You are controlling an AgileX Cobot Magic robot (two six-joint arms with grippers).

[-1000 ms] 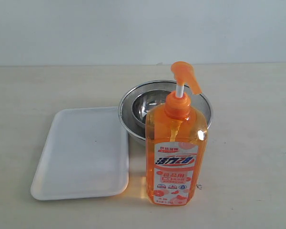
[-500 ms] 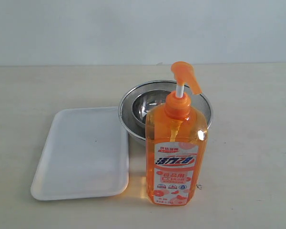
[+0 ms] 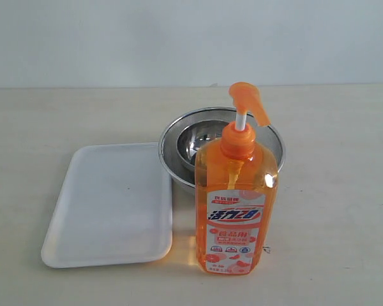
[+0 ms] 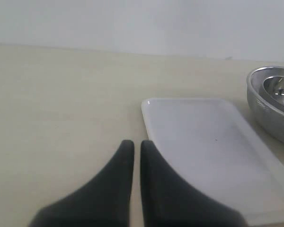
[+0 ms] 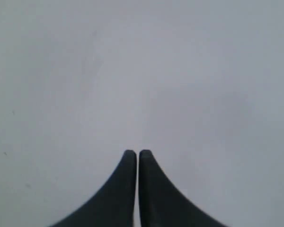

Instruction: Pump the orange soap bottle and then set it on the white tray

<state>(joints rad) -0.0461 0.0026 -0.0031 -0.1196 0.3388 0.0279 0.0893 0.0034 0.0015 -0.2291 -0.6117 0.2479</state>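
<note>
The orange soap bottle [image 3: 235,204] stands upright on the table in the exterior view, label facing the camera, its pump nozzle [image 3: 247,101] raised on the white stem. The white tray [image 3: 112,203] lies flat just left of it, with nothing on it. Neither arm shows in the exterior view. In the left wrist view my left gripper [image 4: 137,143] is shut and holds nothing, hovering near a corner of the white tray [image 4: 203,142]. My right gripper [image 5: 135,153] is shut too, with only a blank grey-white surface in front of it.
A round steel bowl [image 3: 207,143] sits directly behind the bottle, close to the tray's far right corner; its rim [image 4: 274,101] also shows in the left wrist view. The pale table [image 3: 345,210] stretches to a light wall at the back.
</note>
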